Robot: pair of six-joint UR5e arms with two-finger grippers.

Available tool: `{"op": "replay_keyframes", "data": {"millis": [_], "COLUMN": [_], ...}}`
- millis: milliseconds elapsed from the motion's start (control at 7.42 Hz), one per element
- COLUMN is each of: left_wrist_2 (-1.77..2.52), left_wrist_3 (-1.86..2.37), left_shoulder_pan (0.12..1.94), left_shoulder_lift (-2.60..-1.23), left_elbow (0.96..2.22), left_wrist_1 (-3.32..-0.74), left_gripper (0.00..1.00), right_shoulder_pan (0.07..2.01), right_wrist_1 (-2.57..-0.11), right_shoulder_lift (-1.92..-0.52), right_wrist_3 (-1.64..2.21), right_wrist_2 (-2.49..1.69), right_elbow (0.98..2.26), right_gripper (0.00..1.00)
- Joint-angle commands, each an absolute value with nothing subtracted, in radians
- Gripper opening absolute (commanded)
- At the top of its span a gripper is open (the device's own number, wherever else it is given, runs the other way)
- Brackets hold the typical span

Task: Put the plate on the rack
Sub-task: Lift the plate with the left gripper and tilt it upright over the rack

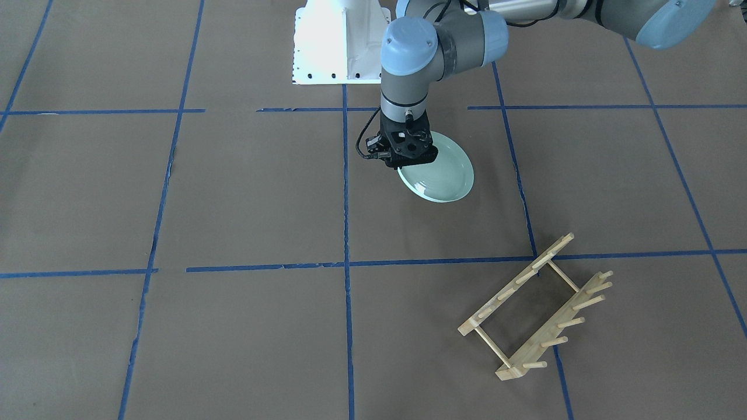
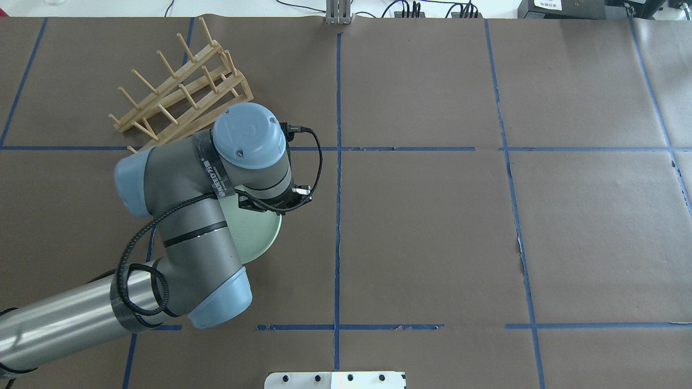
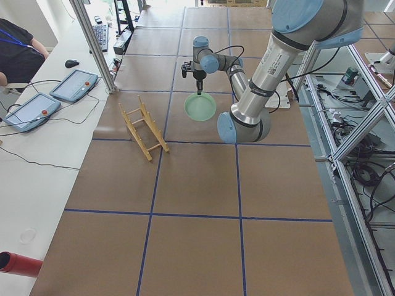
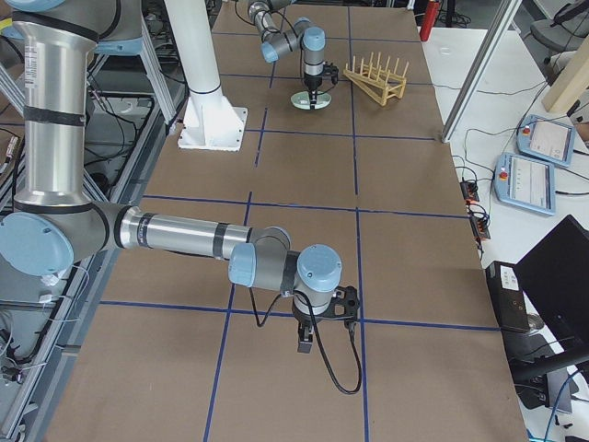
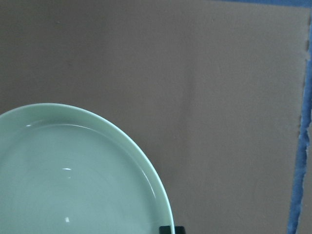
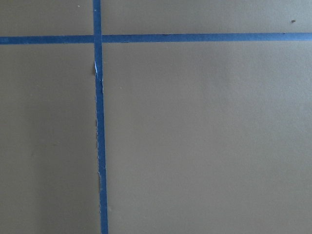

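Note:
The pale mint-green plate (image 1: 443,175) hangs by its rim from my left gripper (image 1: 404,165), tilted and just above the brown table. It also shows in the overhead view (image 2: 254,237), partly under my left arm, and fills the lower left of the left wrist view (image 5: 73,180), where a black fingertip (image 5: 168,229) sits at its rim. The light-wood rack (image 1: 537,309) stands apart from the plate, toward the operators' side; the overhead view shows it (image 2: 178,92) beyond the arm. My right gripper (image 4: 308,343) hangs over bare table far from both; I cannot tell whether it is open or shut.
Blue tape lines (image 1: 345,262) divide the brown paper table. The white robot base (image 1: 338,44) stands behind the plate. Tablets (image 3: 74,86) and cables lie on the side desk beyond the rack. The right wrist view shows only paper and tape (image 6: 100,146).

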State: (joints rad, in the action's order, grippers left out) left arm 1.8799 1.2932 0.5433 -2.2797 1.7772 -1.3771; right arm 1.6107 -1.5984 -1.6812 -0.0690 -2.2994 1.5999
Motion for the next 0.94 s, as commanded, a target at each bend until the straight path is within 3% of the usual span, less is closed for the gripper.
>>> {"op": "replay_keyframes", "data": {"millis": [0, 404, 809], "left_wrist_2": [1.885, 2.115, 2.236], "left_wrist_3": [1.293, 1.302, 1.415], "left_shoulder_pan": [0.68, 0.958, 1.113], "left_shoulder_lift": [-2.281, -2.267, -2.097], "left_elbow": [1.97, 2.037, 2.002], "left_wrist_1": [-1.273, -1.505, -2.0], "left_gripper": [0.0, 0.0, 0.0], "right_shoulder_pan": [1.611, 1.611, 1.611], "right_wrist_1": [-1.598, -1.598, -1.598], "right_shoulder_lift": [-1.681, -1.681, -1.681], "right_wrist_3": [-0.069, -0.071, -0.069], "right_wrist_2": [-2.299, -2.299, -2.299], "right_elbow": [1.6, 1.6, 1.6], "right_gripper": [1.0, 1.0, 1.0]}}
